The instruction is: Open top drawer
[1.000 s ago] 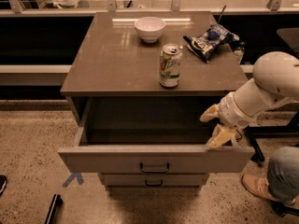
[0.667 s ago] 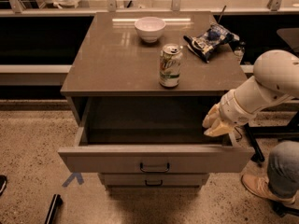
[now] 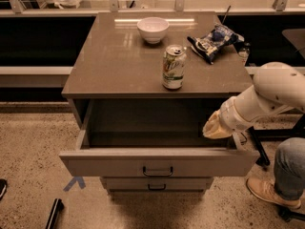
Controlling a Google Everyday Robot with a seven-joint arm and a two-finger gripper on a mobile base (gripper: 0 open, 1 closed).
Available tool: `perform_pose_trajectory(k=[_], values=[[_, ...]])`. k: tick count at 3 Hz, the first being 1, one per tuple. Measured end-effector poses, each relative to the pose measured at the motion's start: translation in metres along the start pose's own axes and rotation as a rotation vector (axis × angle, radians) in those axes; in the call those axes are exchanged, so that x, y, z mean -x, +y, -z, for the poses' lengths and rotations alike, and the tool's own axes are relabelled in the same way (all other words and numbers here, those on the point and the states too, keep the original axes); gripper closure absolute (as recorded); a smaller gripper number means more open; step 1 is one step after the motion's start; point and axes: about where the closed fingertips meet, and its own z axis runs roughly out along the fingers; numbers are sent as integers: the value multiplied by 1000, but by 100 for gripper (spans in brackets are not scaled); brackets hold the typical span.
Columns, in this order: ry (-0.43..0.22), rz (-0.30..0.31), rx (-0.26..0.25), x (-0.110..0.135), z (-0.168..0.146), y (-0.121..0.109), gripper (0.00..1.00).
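From where I stand, the top drawer (image 3: 109, 163) hangs well out of the cabinet toward the near side. Its plain grey inside shows, with nothing in it that I can make out. Its small dark handle (image 3: 157, 171) sits at the centre of the front panel, untouched. The gripper (image 3: 217, 126) is not on that handle. It hovers at the right end of the opening, just above the drawer's right wall and under the edge of the bench (image 3: 114, 66). It is closed, and I see nothing in its hold.

I would judge the opening as good as done. The next move calls for moving the gripper left and nearer, toward the inside of the drawer's front panel, without catching the drawer's side wall or the bench lip above.

On the bench stand 1 white bowl (image 3: 153, 29) at far centre, 1 soda can (image 3: 173, 67) close to the near edge, and 1 blue snack bag (image 3: 214, 40) at far right. Below, 1 shorter drawer (image 3: 157, 184) sits shut. A person's leg and shoe (image 3: 281, 178) at near right crowd the way out for the arm.
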Motion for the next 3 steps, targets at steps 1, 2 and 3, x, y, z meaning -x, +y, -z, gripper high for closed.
perform_pose_trajectory(k=[1,2,3], values=[[9,18,-9,10,-29,5,100],[-5,32,-6,17,-53,8,100],[-42,49,-7,21,-67,12,100]])
